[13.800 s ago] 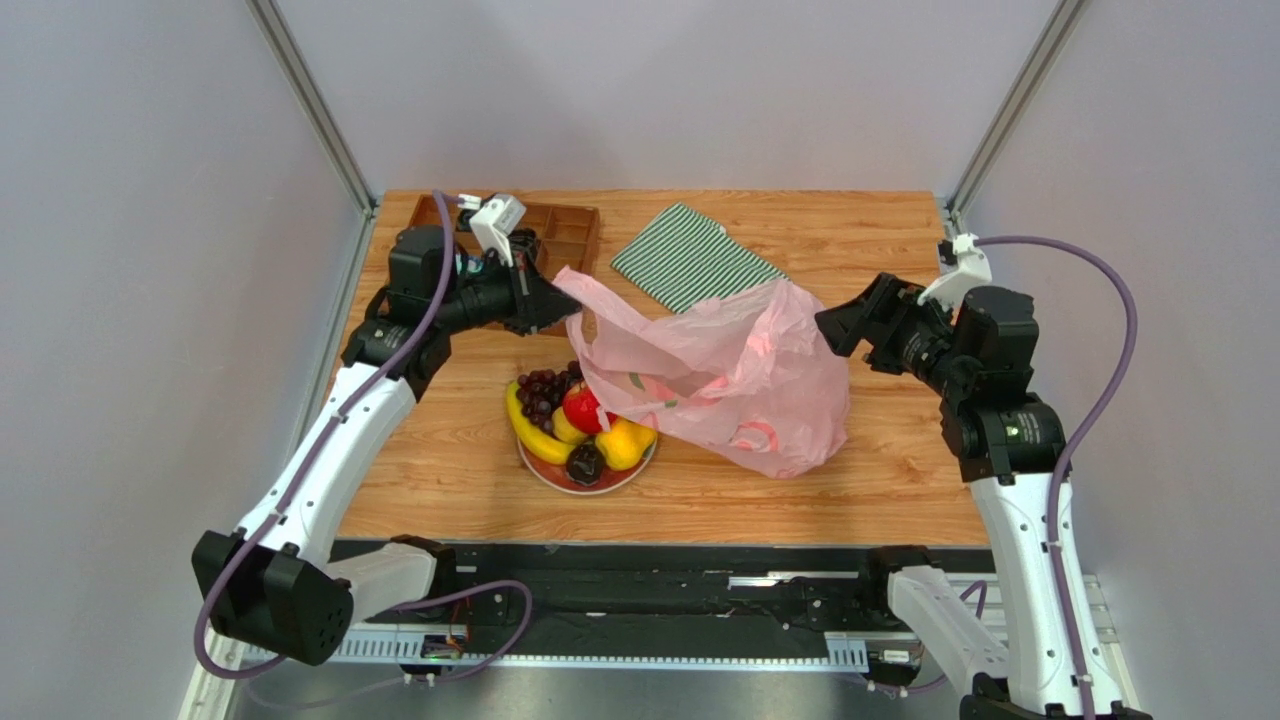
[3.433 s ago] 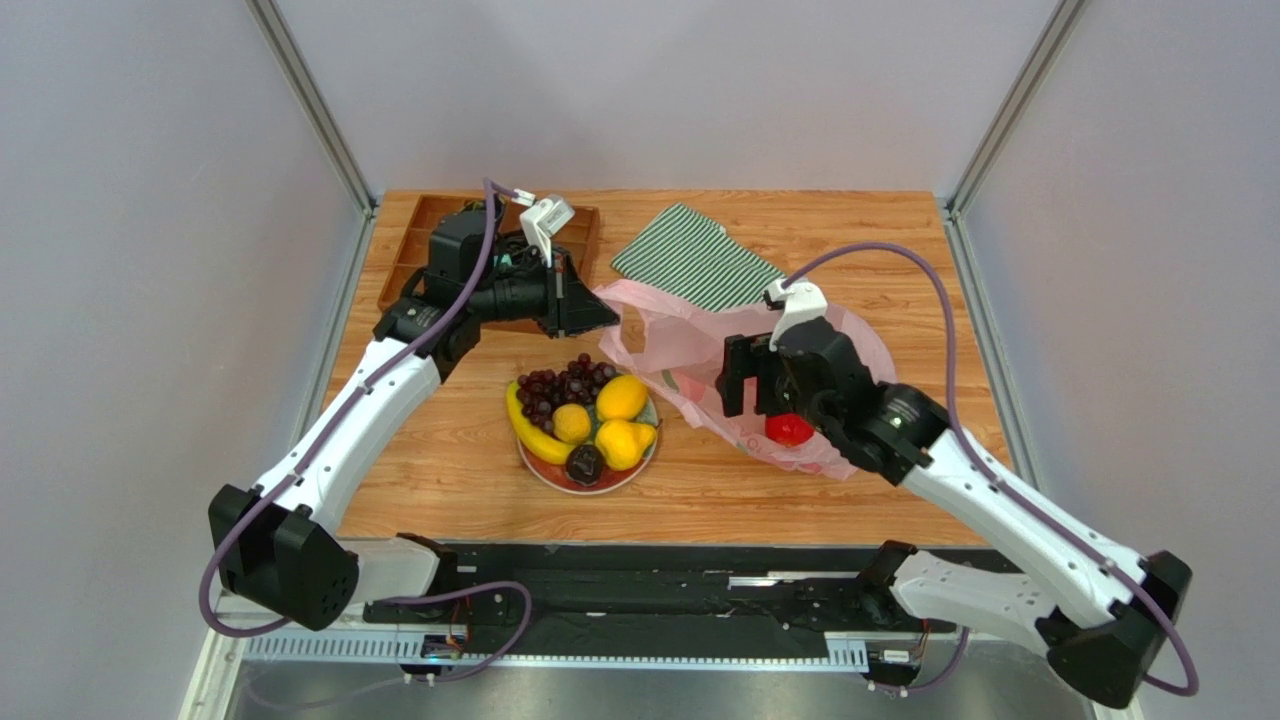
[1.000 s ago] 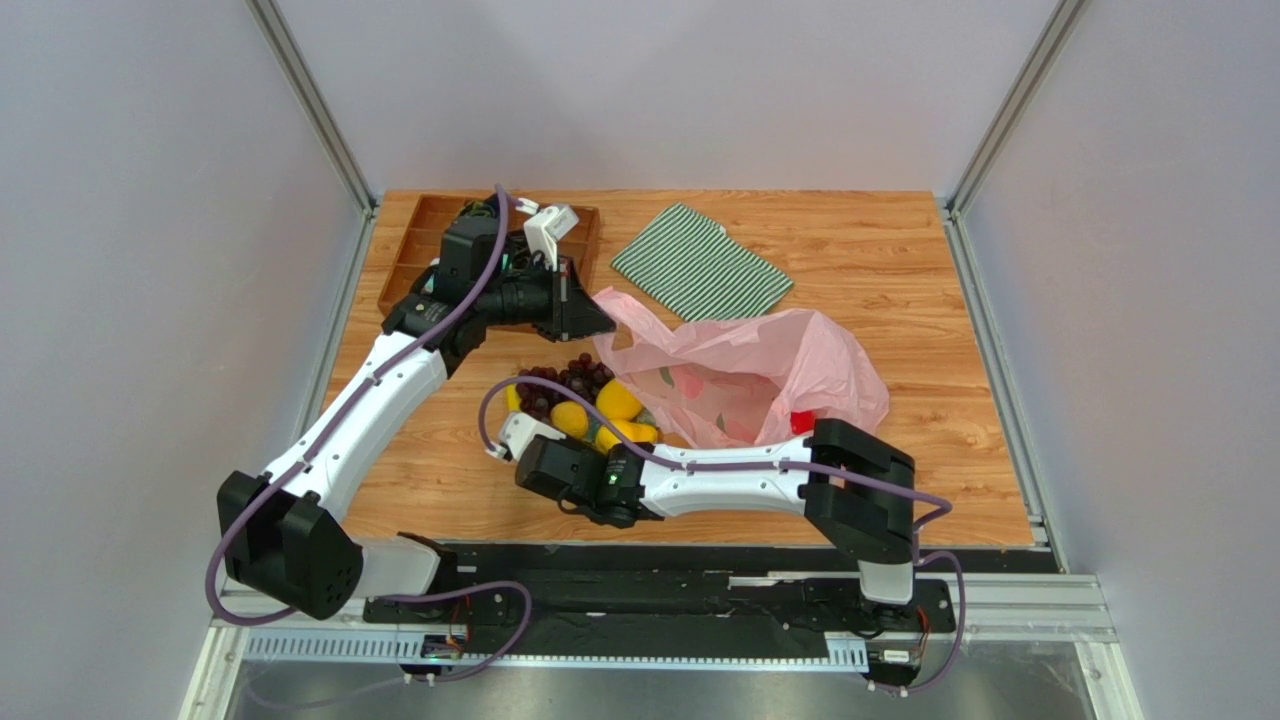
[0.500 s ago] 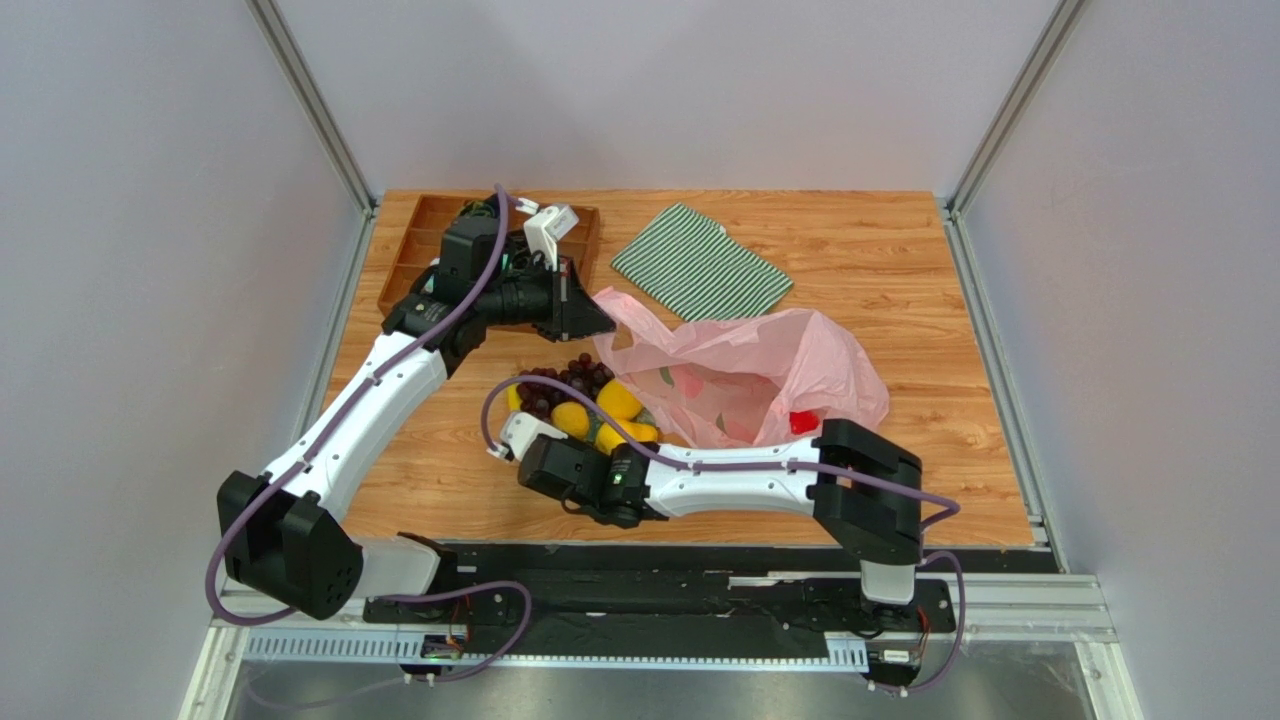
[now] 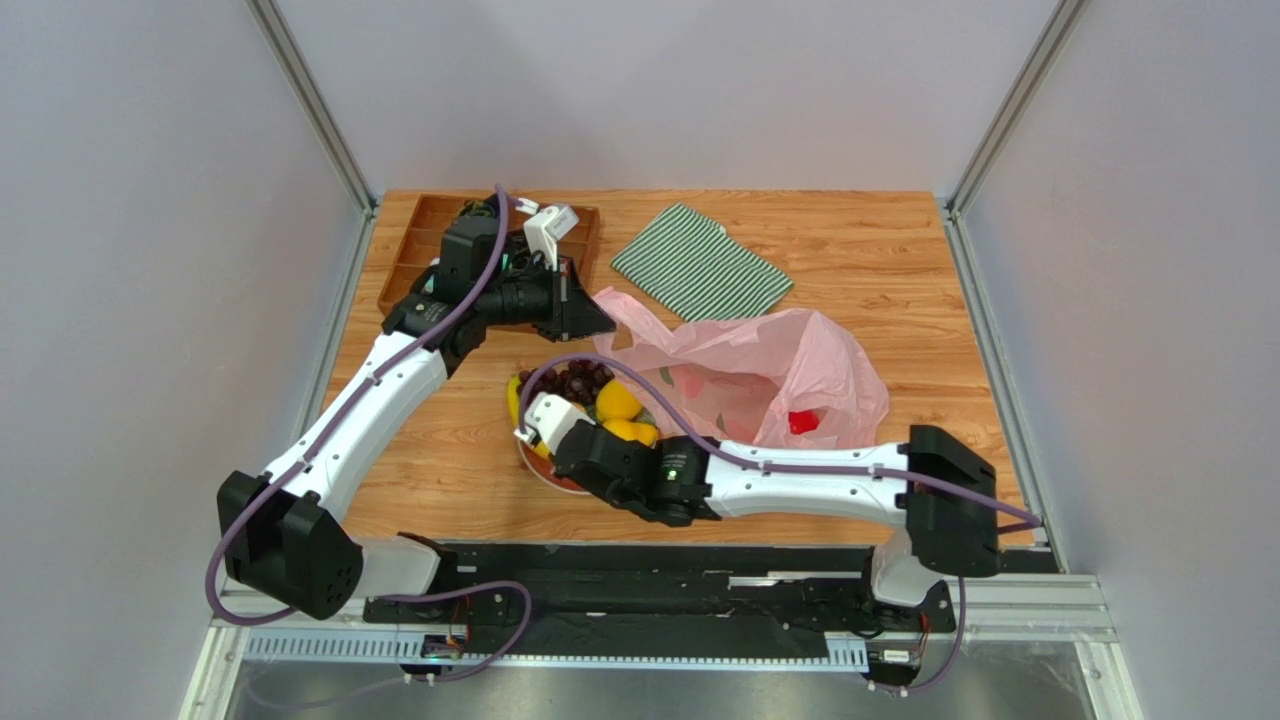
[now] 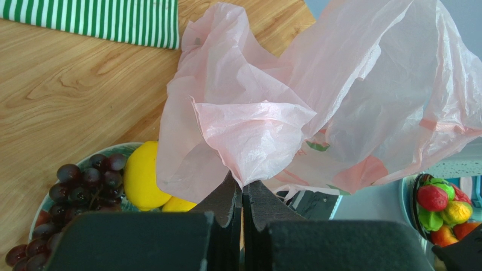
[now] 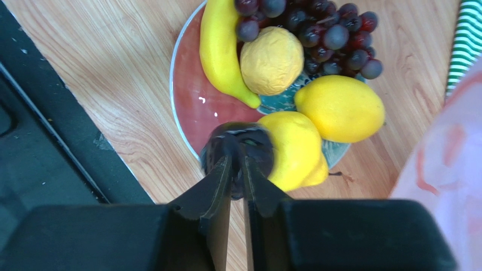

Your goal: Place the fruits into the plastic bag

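Wooden table, with a plate of fruit near its front edge: the right gripper is on the dark fruit and the left gripper holds up the pink bag.

The dark fruit sits at the plate's near rim, touching 1 of 2 yellow fruits, and is directly under the right gripper's tips. It is round, so it has no long axis to line up with. The jaws are almost together on its top, but I cannot tell whether they have a hold. A banana, a small orange and grapes lie further back. 1 red apple is already in the bag, to the right of the plate, so the lift has to swing that way. The right arm lies low along the near edge, reaching left. The left arm bends in from the far left, pinched shut on the bag's edge.
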Action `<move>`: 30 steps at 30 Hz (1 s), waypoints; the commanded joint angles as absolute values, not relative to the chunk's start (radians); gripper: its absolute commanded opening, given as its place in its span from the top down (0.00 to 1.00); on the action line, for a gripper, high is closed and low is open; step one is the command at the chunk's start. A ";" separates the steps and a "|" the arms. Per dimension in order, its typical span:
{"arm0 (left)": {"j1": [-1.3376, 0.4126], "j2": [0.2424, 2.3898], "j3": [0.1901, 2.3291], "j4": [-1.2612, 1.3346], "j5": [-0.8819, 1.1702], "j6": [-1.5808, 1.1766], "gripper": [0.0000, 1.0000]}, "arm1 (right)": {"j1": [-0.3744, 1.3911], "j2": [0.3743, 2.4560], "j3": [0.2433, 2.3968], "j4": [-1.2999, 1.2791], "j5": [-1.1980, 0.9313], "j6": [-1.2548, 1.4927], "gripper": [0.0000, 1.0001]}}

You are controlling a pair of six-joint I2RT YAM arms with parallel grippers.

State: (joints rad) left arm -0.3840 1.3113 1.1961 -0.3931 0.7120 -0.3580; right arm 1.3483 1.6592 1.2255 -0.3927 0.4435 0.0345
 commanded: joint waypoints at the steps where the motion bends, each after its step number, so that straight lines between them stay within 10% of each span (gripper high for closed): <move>1: -0.388 1.318 1.229 -0.391 0.713 -0.354 1.00 | 1.355 1.545 1.190 -0.301 0.465 0.060 1.00; 11: -0.388 1.321 1.229 -0.394 0.712 -0.353 1.00 | 1.339 1.678 1.250 -0.357 0.425 0.095 1.00; 16: -0.388 1.319 1.229 -0.393 0.715 -0.356 1.00 | 1.336 1.710 1.261 -0.356 0.380 0.121 0.49; 19: -0.388 1.321 1.229 -0.393 0.713 -0.354 1.00 | 1.313 1.746 1.282 -0.356 0.338 0.135 0.36; 30: -0.388 1.316 1.232 -0.396 0.715 -0.353 1.00 | 1.267 1.838 1.341 -0.353 0.333 0.068 0.24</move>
